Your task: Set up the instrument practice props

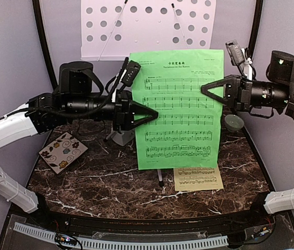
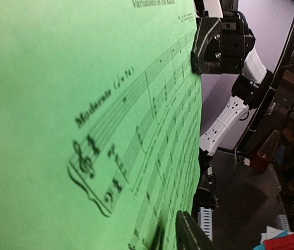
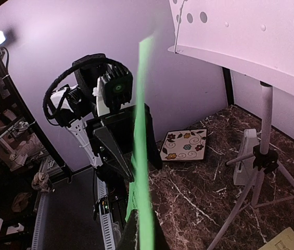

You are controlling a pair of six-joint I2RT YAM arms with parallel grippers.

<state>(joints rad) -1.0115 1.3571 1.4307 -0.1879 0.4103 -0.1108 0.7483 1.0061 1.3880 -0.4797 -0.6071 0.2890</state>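
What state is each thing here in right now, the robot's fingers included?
music stand: upright, no sheet on its desk.
green music sheet: upright in mid-air.
right fingers: shut on its right edge.
left fingers: at its left edge, partly open.
pale-yellow sheet: flat on the table.
metronome: standing near the stand's legs.
floral tile: lying flat.
small bowl: resting on the table.

Both arms reach inward, raised. The right gripper is clamped tight; the left gripper faces it, partly open.
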